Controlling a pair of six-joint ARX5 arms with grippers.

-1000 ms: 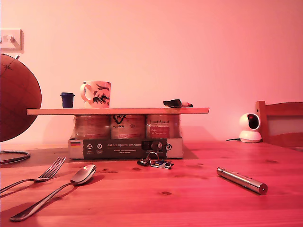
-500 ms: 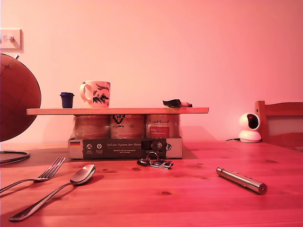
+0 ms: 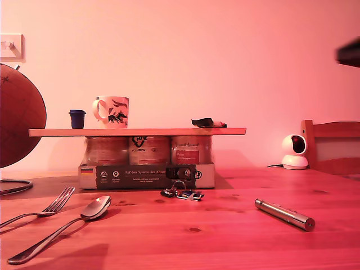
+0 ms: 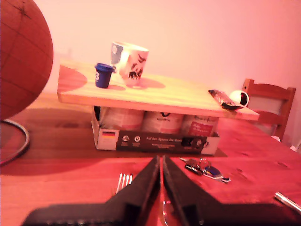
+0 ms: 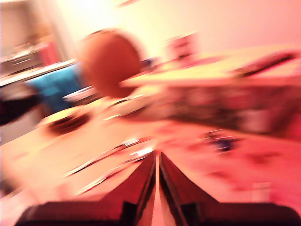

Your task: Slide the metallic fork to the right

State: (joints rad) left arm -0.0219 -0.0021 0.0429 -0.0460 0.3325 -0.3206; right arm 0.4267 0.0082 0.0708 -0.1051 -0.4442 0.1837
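Note:
The metallic fork (image 3: 53,206) lies on the wooden table (image 3: 214,242) at the exterior view's left, tines toward the box and handle running off the left edge. A silver spoon (image 3: 93,210) lies just beside it. In the first wrist view my first gripper (image 4: 160,159) is shut and empty, hovering above the table, with the fork's tines (image 4: 123,181) showing beside its fingers. The second wrist view is motion-blurred. There my second gripper (image 5: 156,154) is shut and empty, and the fork (image 5: 110,152) and spoon are streaks ahead of it.
A board (image 3: 138,131) on a box of jars (image 3: 146,169) carries a mug (image 3: 111,112) and a small blue cup (image 3: 77,118). Keys (image 3: 183,194) and a metal cylinder (image 3: 284,215) lie on the table. A globe (image 3: 19,124) stands at the exterior view's left. A dark blurred shape (image 3: 349,53) is at its top right.
A dark blurred shape has entered at the exterior view's top right, and the whole picture has shifted slightly left. Fork and spoon keep their places relative to each other.

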